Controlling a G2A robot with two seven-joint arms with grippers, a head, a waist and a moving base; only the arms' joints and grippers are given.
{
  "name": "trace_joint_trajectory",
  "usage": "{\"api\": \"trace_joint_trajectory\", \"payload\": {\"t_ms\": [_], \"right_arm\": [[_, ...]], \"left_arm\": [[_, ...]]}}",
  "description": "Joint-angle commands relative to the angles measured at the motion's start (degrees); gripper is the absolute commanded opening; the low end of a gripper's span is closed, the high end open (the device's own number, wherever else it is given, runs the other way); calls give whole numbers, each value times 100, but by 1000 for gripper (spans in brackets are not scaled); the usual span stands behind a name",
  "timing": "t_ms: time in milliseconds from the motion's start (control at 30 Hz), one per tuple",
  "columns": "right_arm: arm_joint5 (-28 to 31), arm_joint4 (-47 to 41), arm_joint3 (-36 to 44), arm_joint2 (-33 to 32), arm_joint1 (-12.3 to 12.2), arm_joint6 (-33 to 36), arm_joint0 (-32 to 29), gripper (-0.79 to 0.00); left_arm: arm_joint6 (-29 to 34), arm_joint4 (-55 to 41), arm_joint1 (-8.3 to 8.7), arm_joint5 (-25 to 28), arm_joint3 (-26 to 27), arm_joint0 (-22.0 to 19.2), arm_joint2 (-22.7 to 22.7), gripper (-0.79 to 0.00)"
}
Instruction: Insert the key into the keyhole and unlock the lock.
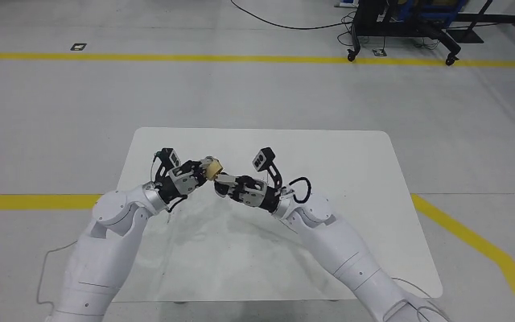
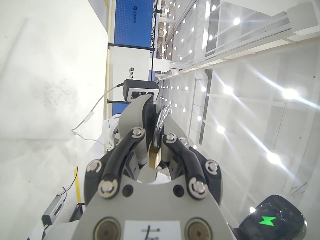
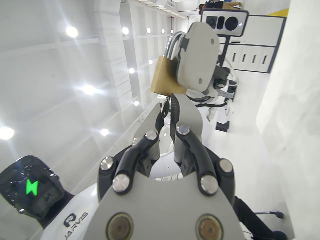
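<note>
- The top view showed both arms meeting above the middle of the white counter [image 1: 338, 161]. The left fingers [image 1: 195, 171] held the lock [image 1: 212, 167] off the surface, and the right fingers [image 1: 226, 189] were just beside it, on the side nearer the robot.
- That view did not make out the key, which was too small there. The right wrist view showed the key [image 3: 164, 109] as a dark head pinched between the right fingers [image 3: 187, 116].
- The right fingers were closed almost fully, with only the key's thickness between the ribbed pads.
- In the same view the lock [image 3: 162, 76] sat directly beyond the fingertips, its flat end facing the key. The key's head was right against that face (whether the blade had entered the keyhole could not be told).
- The left fingers [image 3: 197, 58] appeared there from outside, clamped across the brass body near the shackle [image 3: 172, 42].
- The left wrist view gave the opposite side. The left fingers [image 2: 132, 116] were closed on the lock [image 2: 155, 157], which showed edge-on as a narrow brass strip deep between them.
- The silver shackle [image 2: 161, 121] ran up between the pads toward the fingertips.
- The key end of the lock was hidden from that camera.
</note>
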State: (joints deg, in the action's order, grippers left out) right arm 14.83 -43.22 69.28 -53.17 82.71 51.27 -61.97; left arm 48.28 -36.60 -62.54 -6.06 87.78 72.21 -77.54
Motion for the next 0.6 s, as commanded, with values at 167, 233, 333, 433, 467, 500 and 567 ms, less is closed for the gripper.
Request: {"api": "trace_joint_trajectory", "payload": {"t_ms": [167, 233, 333, 433, 467, 500, 567], "right_arm": [[-274, -986, -179, -57, 61, 541, 7, -785], [-385, -1188, -251, -50, 80, 705, 32, -785], [-522, -1441, -371, -49, 109, 898, 77, -785], [-656, -1704, -457, -51, 140, 1038, 101, -785], [-657, -1728, -492, -58, 147, 1046, 115, -785], [-632, -1718, -518, -64, 152, 1037, 127, -785], [-600, -1704, -547, -68, 162, 1034, 139, -785]], "left_arm": [[1, 34, 1, 258, 38, 32, -31, -785], [-27, 76, 2, 389, 62, 48, -51, -785], [-85, 262, 5, 672, 131, 90, -69, -785], [-169, 469, 7, 992, 215, 153, -81, -785], [-174, 507, 7, 1059, 238, 175, -76, -785], [-181, 526, 6, 1103, 249, 193, -76, -785], [-207, 589, 8, 1171, 276, 205, -86, -785]]}}
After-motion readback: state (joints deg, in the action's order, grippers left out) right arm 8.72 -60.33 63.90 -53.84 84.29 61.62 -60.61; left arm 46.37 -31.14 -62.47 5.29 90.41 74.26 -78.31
